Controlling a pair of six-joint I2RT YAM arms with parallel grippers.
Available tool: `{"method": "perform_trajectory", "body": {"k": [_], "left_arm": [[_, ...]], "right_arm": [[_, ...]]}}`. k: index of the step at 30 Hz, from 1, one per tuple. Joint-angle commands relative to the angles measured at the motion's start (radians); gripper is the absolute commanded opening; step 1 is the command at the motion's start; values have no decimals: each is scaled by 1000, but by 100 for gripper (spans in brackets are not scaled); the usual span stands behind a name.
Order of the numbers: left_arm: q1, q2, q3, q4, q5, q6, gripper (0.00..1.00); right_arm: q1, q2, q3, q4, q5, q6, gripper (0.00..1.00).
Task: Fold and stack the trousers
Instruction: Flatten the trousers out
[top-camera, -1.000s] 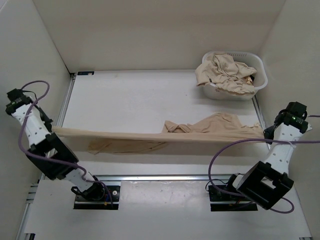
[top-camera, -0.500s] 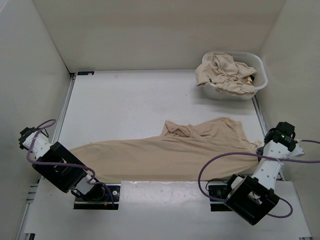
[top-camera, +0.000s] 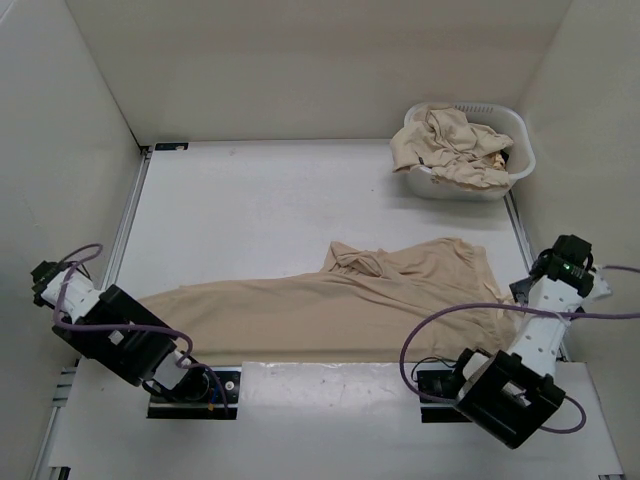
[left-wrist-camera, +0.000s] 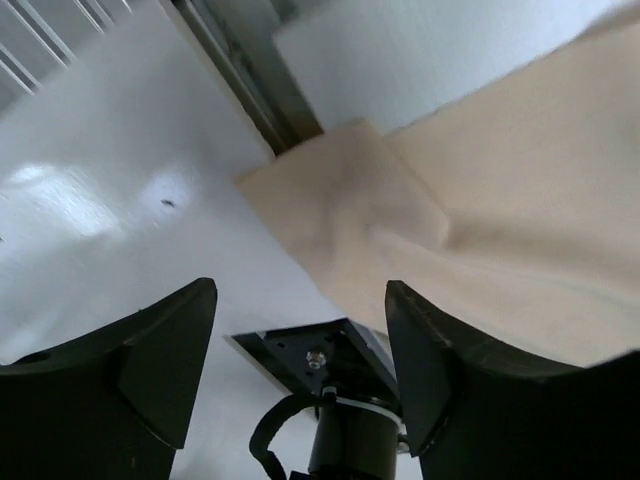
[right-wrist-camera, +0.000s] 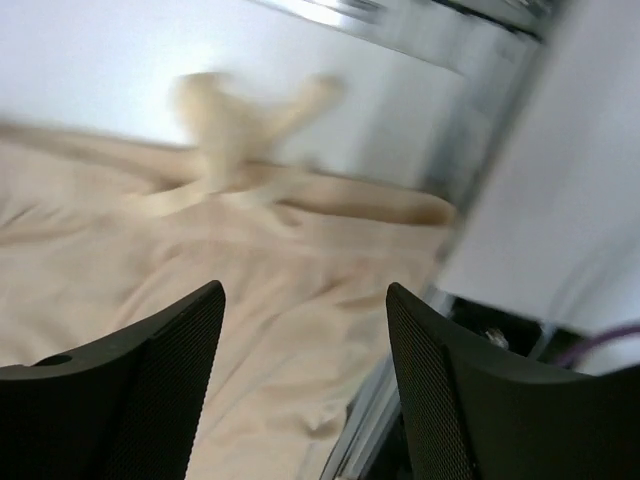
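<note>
Plain beige-tan trousers of soft thin fabric lie spread across the near half of the flat white table. The narrow leg end reaches toward the left edge and the wider, wrinkled end lies toward the right. The left gripper hangs above the leg's hem, its two dark fingers standing wide apart with nothing between them. The cloth lies below them on the table surface. At the opposite edge the right gripper is likewise spread open and empty over the rumpled fabric, which is blurred in its wrist view. In the far right corner a white plastic laundry basket holds a heap of similar beige-tan trousers, well apart from the spread pair.
</note>
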Motion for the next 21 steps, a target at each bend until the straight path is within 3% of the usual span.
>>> {"method": "perform_trajectory", "body": {"k": [1, 2, 6, 8, 9, 11, 15, 21], "left_arm": [[4, -26, 141, 17, 43, -3, 82], [4, -26, 164, 17, 54, -3, 82], [-28, 28, 221, 1, 119, -3, 83], [-66, 37, 205, -35, 147, -3, 83], [-114, 37, 192, -35, 164, -3, 83], [-174, 28, 137, -35, 190, -3, 83], [-347, 9, 7, 55, 175, -3, 83], [-406, 54, -63, 126, 129, -3, 83]], "right_arm": [[151, -43, 91, 141, -125, -157, 71], [206, -59, 100, 168, -159, -229, 72], [630, -88, 109, 299, -332, -318, 77], [783, 2, 138, 313, -253, -292, 79], [920, 48, 163, 313, -218, -271, 79], [1082, 224, 270, 313, -161, -271, 79], [1198, 564, 477, 313, -88, -248, 79], [1288, 870, 663, 322, -139, -248, 79]]}}
